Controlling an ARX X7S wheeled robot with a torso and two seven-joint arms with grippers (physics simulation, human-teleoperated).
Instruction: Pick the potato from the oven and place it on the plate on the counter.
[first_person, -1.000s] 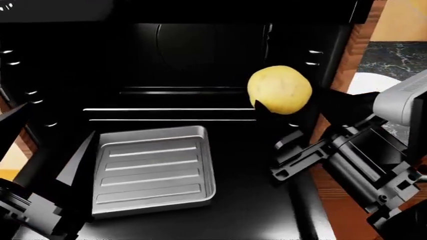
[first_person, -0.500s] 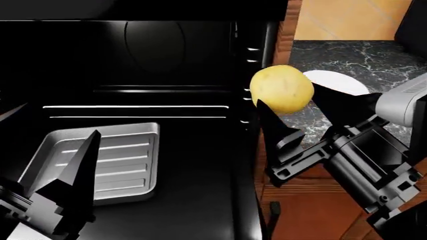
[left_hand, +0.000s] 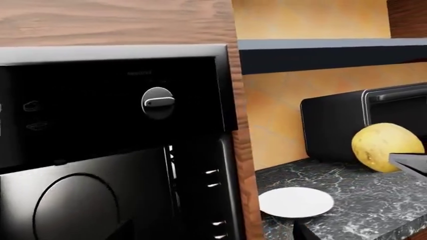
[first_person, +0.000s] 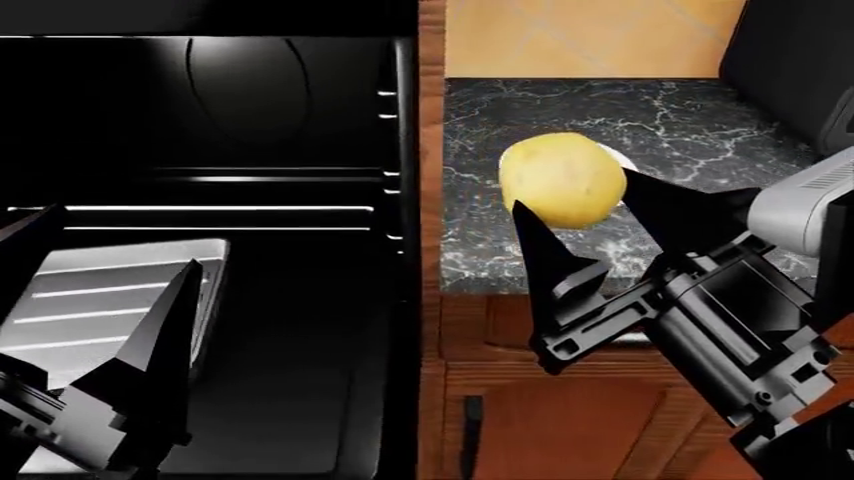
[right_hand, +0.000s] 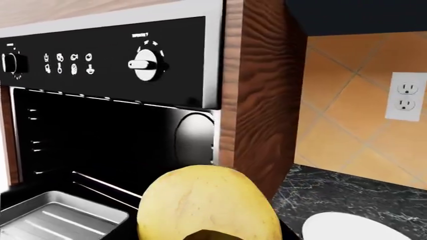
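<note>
While the right gripper (first_person: 571, 215) held the potato (first_person: 562, 180) clamped between its fingers above the bench (first_person: 694, 120), clear of the oven (first_person: 200, 120) and partly hiding the white plate (left_hand: 295, 202), the carry step appeared still under way, the next move calling for carrying the potato further along the bench, still held up, with the left gripper's (first_person: 100, 290) fingers apart.

Potato (first_person: 562, 180) yellow-tan, faintly speckled. Plate (left_hand: 295, 202) plain white. Table (first_person: 667, 120) black-grey, white veining. Oven (first_person: 200, 120) black; tray (first_person: 80, 290) grey, ribbed.

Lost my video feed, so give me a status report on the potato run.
Right gripper shut on potato, raised over the counter. Left gripper open, empty, by the oven. Plate bare; nothing seen in the way.
</note>
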